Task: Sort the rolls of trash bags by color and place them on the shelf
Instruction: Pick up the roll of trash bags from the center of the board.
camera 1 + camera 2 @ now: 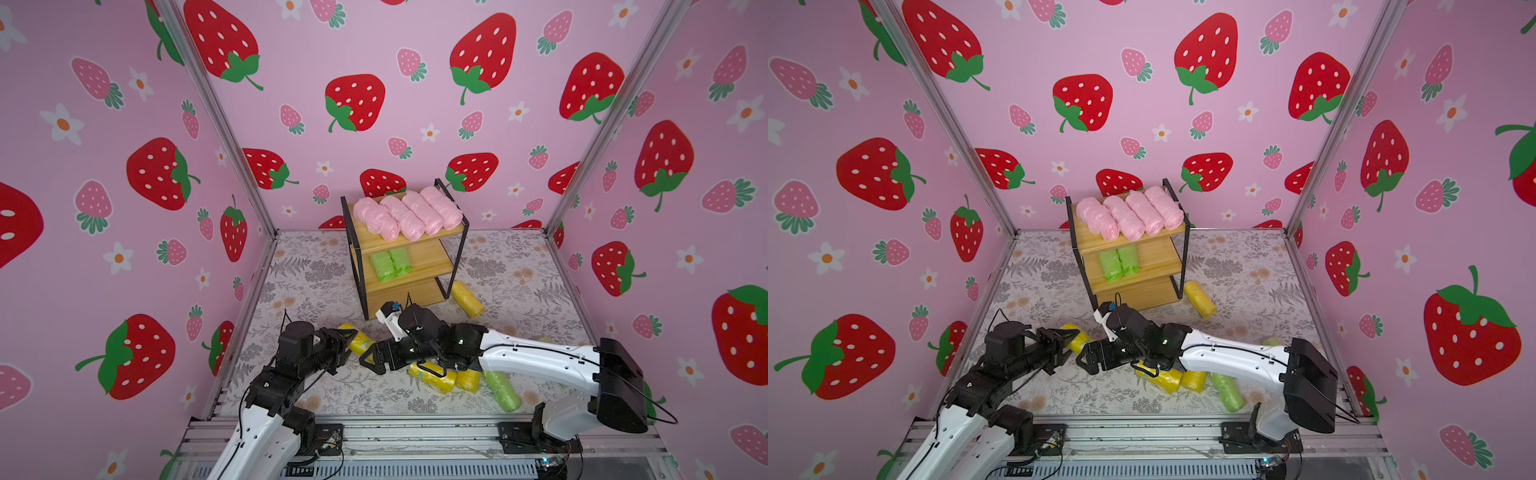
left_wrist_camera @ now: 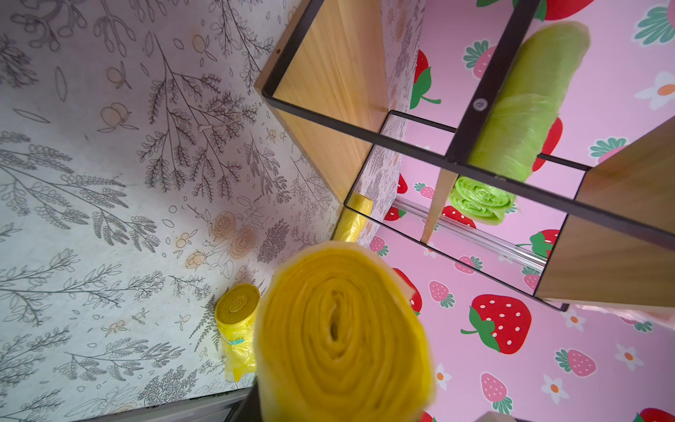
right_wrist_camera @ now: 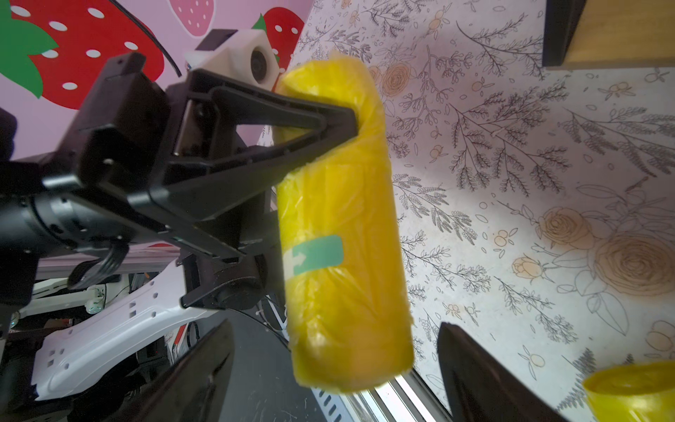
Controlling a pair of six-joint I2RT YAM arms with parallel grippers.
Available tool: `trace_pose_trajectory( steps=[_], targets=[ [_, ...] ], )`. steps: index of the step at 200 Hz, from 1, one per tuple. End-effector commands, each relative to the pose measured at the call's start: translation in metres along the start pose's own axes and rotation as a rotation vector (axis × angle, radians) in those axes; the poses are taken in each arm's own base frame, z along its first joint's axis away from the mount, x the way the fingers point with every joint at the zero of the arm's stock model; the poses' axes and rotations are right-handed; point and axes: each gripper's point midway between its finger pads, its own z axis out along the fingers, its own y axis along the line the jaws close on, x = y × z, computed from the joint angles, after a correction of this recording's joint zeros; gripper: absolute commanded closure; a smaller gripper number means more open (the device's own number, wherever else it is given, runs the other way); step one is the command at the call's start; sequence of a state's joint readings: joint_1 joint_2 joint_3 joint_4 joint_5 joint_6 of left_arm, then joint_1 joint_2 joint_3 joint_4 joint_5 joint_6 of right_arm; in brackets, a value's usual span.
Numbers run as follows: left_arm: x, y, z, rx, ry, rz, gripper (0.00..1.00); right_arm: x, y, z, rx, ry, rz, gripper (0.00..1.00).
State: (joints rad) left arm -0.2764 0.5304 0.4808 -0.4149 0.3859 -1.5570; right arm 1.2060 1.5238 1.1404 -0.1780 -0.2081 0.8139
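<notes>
My left gripper (image 1: 353,337) is shut on a yellow roll (image 1: 360,343), held in the air in front of the shelf (image 1: 432,257). In the right wrist view the left fingers pinch one end of this yellow roll (image 3: 339,219). My right gripper (image 3: 334,329) stands open with a finger on each side of the roll's other end, neither one touching it. The left wrist view shows the roll's yellow end face (image 2: 343,329), which hides the jaws. Several pink rolls (image 1: 409,212) lie on the top board. Two green rolls (image 1: 390,264) lie on the middle board.
One loose yellow roll (image 1: 467,298) lies right of the shelf. Two more yellow rolls (image 1: 432,376) lie under my right arm, next to a green roll (image 1: 503,392). Another green roll (image 1: 1273,341) peeks out behind that arm. Strawberry-print walls enclose the floral table.
</notes>
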Motion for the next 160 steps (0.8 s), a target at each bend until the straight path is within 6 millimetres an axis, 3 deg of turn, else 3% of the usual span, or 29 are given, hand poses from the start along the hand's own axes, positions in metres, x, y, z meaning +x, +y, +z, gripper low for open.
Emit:
trace_pose_trajectory(
  steps=[1, 25, 47, 78, 91, 122, 127, 160],
  targets=[
    [0.006, -0.015, -0.002, 0.063, 0.026, 0.011, 1.00, -0.008, 0.010, 0.003, -0.028, -0.020, -0.022, 0.13],
    [0.006, -0.016, -0.002, 0.068, 0.024, 0.010, 1.00, -0.008, 0.011, 0.006, -0.035, -0.017, -0.018, 0.26],
    [0.006, -0.017, -0.002, 0.070, 0.025, 0.010, 1.00, -0.007, 0.012, 0.009, -0.046, -0.008, -0.013, 0.47],
    [0.007, -0.019, -0.003, 0.082, 0.027, 0.016, 0.99, -0.009, 0.011, 0.009, -0.043, -0.016, -0.008, 0.84],
    [0.007, -0.021, -0.003, 0.090, 0.023, 0.018, 0.65, -0.012, 0.009, 0.006, -0.034, -0.034, -0.008, 0.99],
    [0.005, -0.021, -0.009, 0.079, 0.000, 0.029, 0.24, -0.022, -0.002, -0.008, -0.018, -0.083, 0.005, 1.00],
    [0.005, -0.022, -0.010, 0.079, -0.005, 0.033, 0.02, -0.024, -0.005, -0.011, -0.013, -0.091, 0.009, 1.00],
    [0.002, -0.028, -0.019, 0.067, -0.042, 0.072, 0.00, -0.034, -0.023, -0.032, 0.008, -0.141, 0.030, 1.00]
  ],
)
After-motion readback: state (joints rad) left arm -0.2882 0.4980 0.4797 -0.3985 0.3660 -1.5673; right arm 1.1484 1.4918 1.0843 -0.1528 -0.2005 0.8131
